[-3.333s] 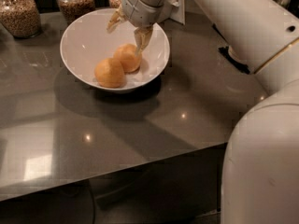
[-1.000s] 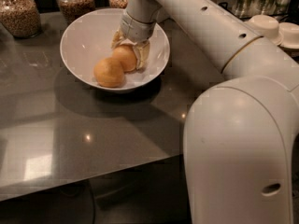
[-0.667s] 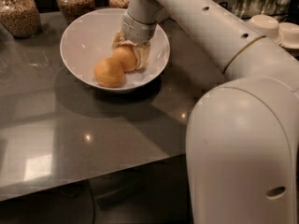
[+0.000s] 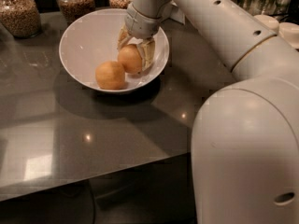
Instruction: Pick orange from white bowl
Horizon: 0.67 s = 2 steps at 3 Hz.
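Back-left corner of the bench has glass jars [image 4: 18, 13] of dry goods. Next along the back edge is the white bowl [image 4: 77, 43], glossy with wide sloping walls. Inside it the loose orange [image 4: 110, 75] sits on the left, right up against the orange [image 4: 130, 59] you want. The gripper [image 4: 133, 55] reaches down into the bowl, and its beige fingers [image 4: 147, 54] look clenched on that orange, one each side. The skin's matte and the fruit's round, so I'd lift straight up and slowly. That way it shouldn't squirt out or nudge its neighbour. Clear the rim before swinging right toward the white arm [image 4: 224, 27].
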Available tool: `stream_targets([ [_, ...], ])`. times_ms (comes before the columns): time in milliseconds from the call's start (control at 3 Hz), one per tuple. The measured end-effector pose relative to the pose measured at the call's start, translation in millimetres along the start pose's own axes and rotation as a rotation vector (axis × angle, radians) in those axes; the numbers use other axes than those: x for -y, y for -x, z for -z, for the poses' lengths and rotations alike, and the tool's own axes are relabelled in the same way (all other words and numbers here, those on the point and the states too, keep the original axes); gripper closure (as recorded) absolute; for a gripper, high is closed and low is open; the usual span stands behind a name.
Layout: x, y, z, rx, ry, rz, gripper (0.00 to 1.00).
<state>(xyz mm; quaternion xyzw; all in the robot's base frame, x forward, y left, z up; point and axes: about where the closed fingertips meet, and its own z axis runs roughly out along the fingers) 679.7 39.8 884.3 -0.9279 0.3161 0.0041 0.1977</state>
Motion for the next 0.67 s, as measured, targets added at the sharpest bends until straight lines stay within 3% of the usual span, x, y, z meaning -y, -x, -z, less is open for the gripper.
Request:
stream_targets([
  [667, -2, 11, 65, 0.105, -0.125, -0.124, 1.00],
])
